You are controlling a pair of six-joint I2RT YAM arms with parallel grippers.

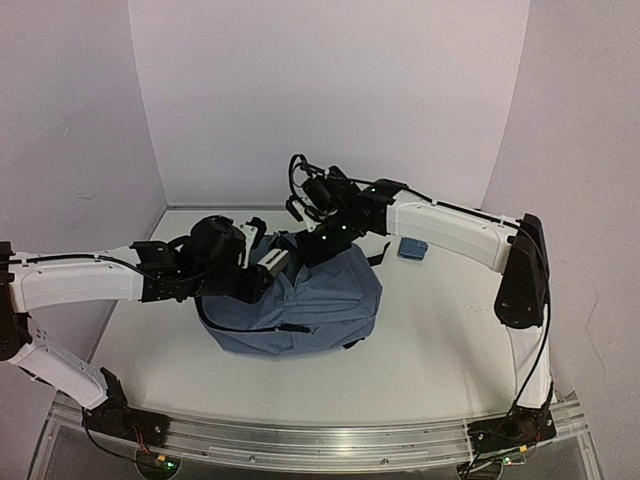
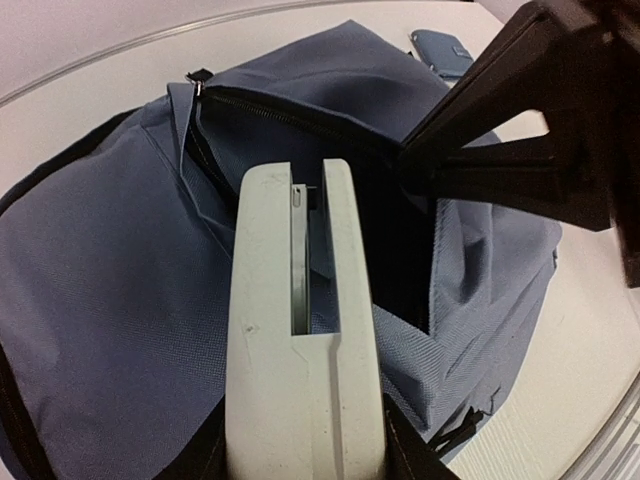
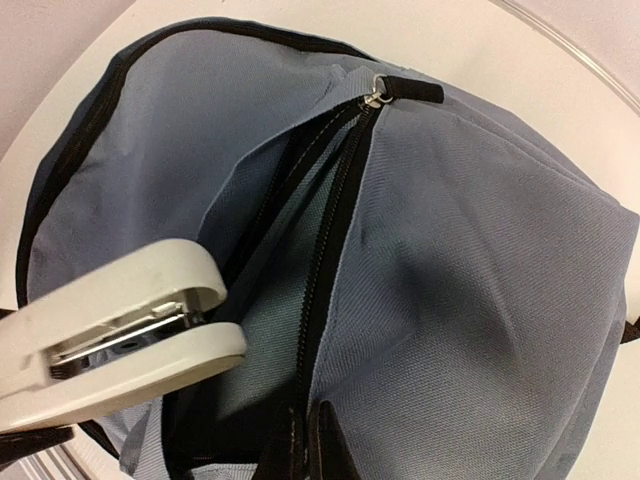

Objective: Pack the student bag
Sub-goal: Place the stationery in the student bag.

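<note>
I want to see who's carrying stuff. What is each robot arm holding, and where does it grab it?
The left end effector grips a white stapler by its rear end. The right end effector pinches the bag by the zipper edge of its opening.

Soft, even overhead light; a faint shadow lies under the student bag [image 1: 300, 300]. The 2 wrist views curve at the edges, and the close stapler [image 2: 300, 380] looks slightly soft.

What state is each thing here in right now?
student bag: lying on table, main zip open
stapler: held at bag's opening
left gripper: shut on stapler
right gripper: shut on bag's opening edge
small blue item: lying on table, right of bag
</note>
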